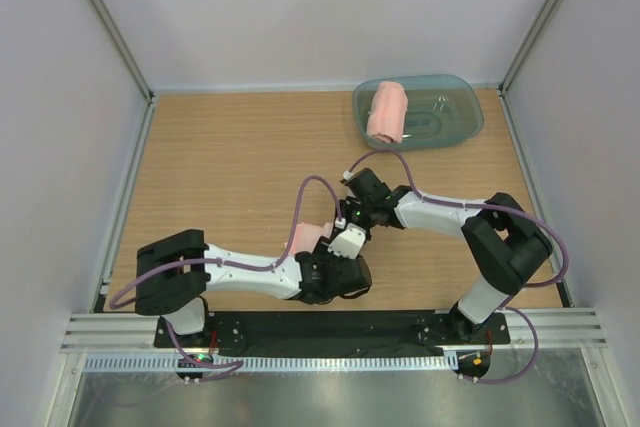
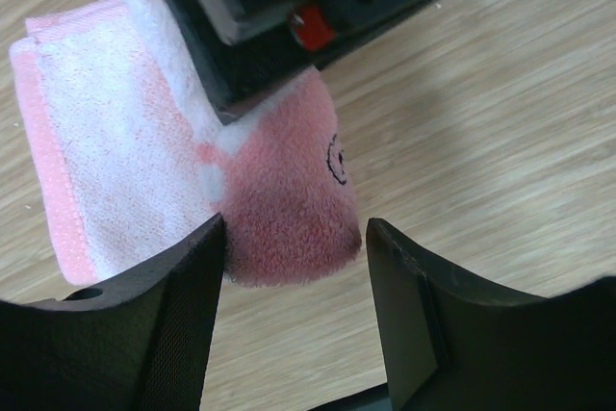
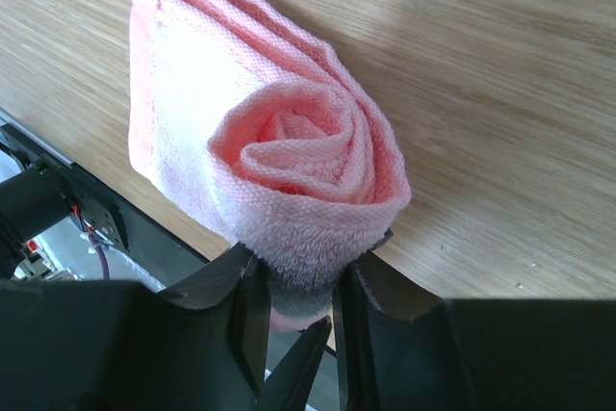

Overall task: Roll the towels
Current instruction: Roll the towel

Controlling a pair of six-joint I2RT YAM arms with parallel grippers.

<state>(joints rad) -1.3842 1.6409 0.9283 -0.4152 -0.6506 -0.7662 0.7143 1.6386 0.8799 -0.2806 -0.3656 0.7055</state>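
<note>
First towel [image 1: 388, 112] lies rolled in the tub [image 1: 462, 127], well beyond both pincers: done. Second towel [image 3: 289, 151] is part rolled, its tail flat on the table [image 1: 220, 167]: outstanding. Right pincer [image 3: 294, 286] is clamped on the coiled end. Left pincer [image 2: 294, 238] stands parted, the coil just ahead between its fingertips; contact undetermined.

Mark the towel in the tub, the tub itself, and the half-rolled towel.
towel in the tub [image 1: 387, 113]: top external view, middle of the roll.
tub [image 1: 460, 107]: top external view, bare right side.
half-rolled towel [image 3: 306, 156]: right wrist view, spiral end of the roll.
</note>
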